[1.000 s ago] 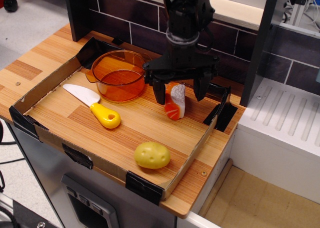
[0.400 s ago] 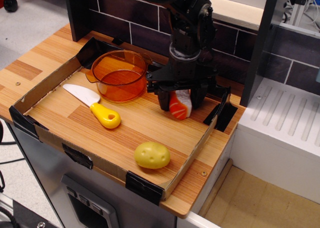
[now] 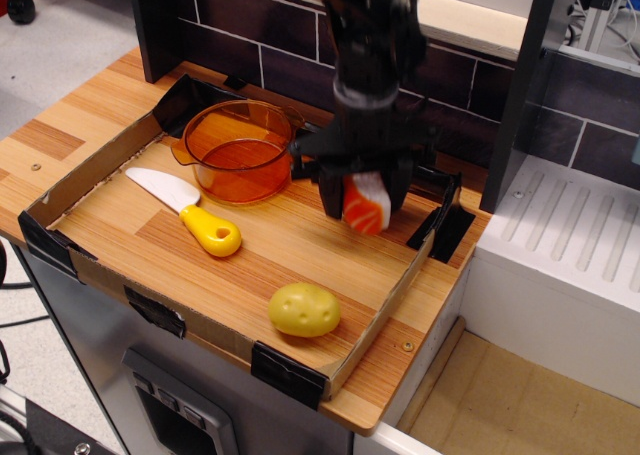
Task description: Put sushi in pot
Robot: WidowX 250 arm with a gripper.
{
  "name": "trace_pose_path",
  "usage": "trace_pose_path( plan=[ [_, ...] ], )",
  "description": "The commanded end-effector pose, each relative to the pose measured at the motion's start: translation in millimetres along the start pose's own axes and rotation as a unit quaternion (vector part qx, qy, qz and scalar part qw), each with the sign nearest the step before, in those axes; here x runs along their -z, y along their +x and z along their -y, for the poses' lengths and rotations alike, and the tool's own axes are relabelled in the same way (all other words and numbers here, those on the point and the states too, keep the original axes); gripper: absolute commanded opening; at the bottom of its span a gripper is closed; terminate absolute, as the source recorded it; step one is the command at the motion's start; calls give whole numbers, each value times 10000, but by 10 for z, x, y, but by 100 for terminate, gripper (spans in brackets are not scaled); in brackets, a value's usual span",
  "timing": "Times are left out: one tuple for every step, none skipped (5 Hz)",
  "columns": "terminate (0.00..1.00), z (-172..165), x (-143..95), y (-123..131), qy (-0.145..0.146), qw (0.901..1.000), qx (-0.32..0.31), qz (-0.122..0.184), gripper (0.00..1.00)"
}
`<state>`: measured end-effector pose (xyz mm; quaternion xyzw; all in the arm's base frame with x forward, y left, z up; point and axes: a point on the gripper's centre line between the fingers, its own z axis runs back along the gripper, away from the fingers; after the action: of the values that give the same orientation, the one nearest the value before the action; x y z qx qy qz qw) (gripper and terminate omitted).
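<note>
The sushi, a white rice block with orange striped salmon, sits between the black fingers of my gripper, which is shut on it. It hangs a little above the wooden tray floor at the tray's back right. The pot, a round transparent orange saucepan with a small lip on its left, stands at the tray's back left, to the left of the gripper and apart from it. The arm above is blurred.
A white knife with a yellow handle lies in front of the pot. A yellow potato sits near the tray's front edge. The cardboard tray wall rims the wooden board. A dark brick wall stands behind, and a white drain board to the right.
The gripper came down around the standing sushi and closed on it. The sushi now hangs slightly higher and tilted between the fingers.
</note>
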<state>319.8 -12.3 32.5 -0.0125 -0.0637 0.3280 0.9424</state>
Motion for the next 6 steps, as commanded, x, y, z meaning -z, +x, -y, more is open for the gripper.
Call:
trace_pose_path(
  plan=[
    [0, -215, -607, 332, -454, 9980, -236, 376, 0],
    [0, -408, -591, 564, -252, 9970, -446, 586, 0],
    [0, -618, -530, 782, -86, 9963, -552, 656, 0],
    [0, -761, -475, 942, 15, 9955, -646, 694, 0],
    [0, -826, -336, 998, 178, 9949, -622, 779, 0],
    [0, -822, -275, 983, 210, 9951, -593, 768, 0]
  ],
)
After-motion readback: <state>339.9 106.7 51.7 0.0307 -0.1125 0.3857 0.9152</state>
